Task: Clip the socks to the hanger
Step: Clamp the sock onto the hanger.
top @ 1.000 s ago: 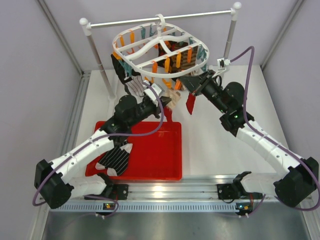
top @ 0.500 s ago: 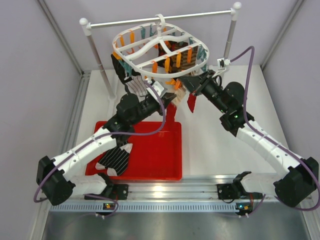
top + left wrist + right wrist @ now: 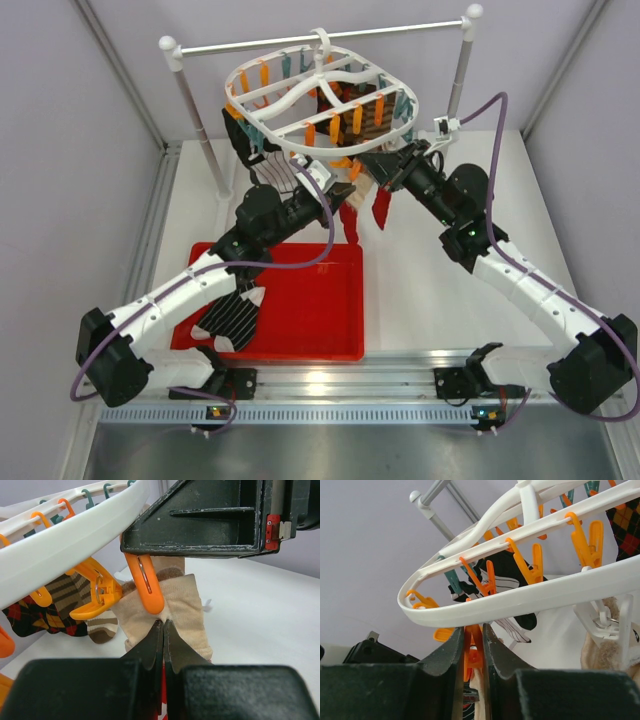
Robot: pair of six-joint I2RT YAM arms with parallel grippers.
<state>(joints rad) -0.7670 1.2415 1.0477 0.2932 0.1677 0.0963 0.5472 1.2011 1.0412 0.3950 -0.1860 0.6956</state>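
Note:
The white hanger (image 3: 262, 128) hangs from the rod with orange and teal clips and several socks on it. My right gripper (image 3: 368, 160) is under its near rim, shut on the handles of an orange clip (image 3: 472, 652). A beige sock (image 3: 187, 610) hangs at that orange clip (image 3: 147, 585). My left gripper (image 3: 163, 622) is shut on the sock's top edge just below the clip, and in the top view the left gripper (image 3: 340, 190) sits close to the right one. A black striped sock (image 3: 232, 318) lies in the red tray (image 3: 320, 310).
The white rod (image 3: 320, 38) on two posts carries the hanger. A brown striped sock (image 3: 65, 592) and a black-red plaid sock (image 3: 25, 617) hang behind the clip. A dark red sock (image 3: 382, 205) dangles below the right gripper. Side walls close in the table.
My left gripper has risen and moved slightly right with the beige sock, bringing its edge up to the orange clip. The right arm has stayed put on the clip.

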